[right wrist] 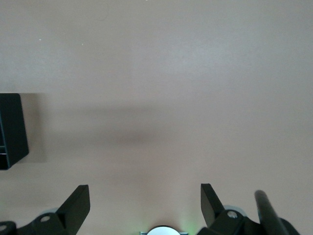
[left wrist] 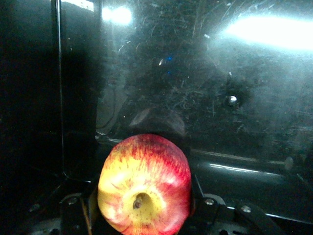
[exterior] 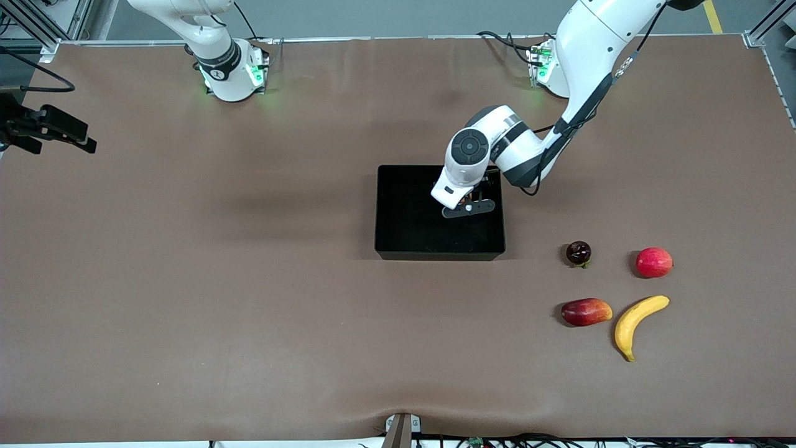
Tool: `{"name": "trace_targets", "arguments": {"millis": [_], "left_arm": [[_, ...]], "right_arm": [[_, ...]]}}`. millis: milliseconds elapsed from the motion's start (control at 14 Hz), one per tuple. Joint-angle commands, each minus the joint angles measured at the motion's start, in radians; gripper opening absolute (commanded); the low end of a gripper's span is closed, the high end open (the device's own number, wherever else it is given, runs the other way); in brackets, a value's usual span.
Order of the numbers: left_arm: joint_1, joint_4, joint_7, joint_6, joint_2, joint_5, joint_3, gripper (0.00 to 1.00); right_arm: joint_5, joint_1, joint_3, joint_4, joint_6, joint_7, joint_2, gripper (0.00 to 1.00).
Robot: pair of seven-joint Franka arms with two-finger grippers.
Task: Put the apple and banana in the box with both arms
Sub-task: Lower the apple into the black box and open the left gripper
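Observation:
My left gripper [exterior: 469,208] is down inside the black box [exterior: 435,254], near the wall at the left arm's end. It is shut on the red apple with yellow streaks [left wrist: 144,181], whose stem dimple faces the left wrist camera. In that view the gripper [left wrist: 144,208] holds the apple just above the box's glossy floor [left wrist: 220,98]. The yellow banana [exterior: 639,317] lies on the table toward the left arm's end, nearer the front camera than the box. My right gripper [right wrist: 145,193] is open and empty, high over bare table, and a corner of the box [right wrist: 11,129] shows in its view.
Beside the banana lie an elongated red-yellow fruit [exterior: 586,312], a dark round fruit [exterior: 578,252] and a smooth pinkish-red round fruit [exterior: 654,262]. My black right gripper juts in at the right arm's end of the table.

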State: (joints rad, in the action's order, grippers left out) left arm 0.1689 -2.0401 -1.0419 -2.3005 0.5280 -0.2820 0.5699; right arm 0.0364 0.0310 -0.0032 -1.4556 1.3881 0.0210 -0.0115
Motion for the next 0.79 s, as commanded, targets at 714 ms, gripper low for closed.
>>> {"name": "trace_targets", "arguments": {"millis": [714], "left_arm": [[-0.129, 0.34, 0.185, 0.312, -0.075, -0.002, -0.007, 1.0]], "right_arm": [[-0.009, 0.006, 0.0, 0.0, -0.007, 0.043, 0.004, 1.0]]}}
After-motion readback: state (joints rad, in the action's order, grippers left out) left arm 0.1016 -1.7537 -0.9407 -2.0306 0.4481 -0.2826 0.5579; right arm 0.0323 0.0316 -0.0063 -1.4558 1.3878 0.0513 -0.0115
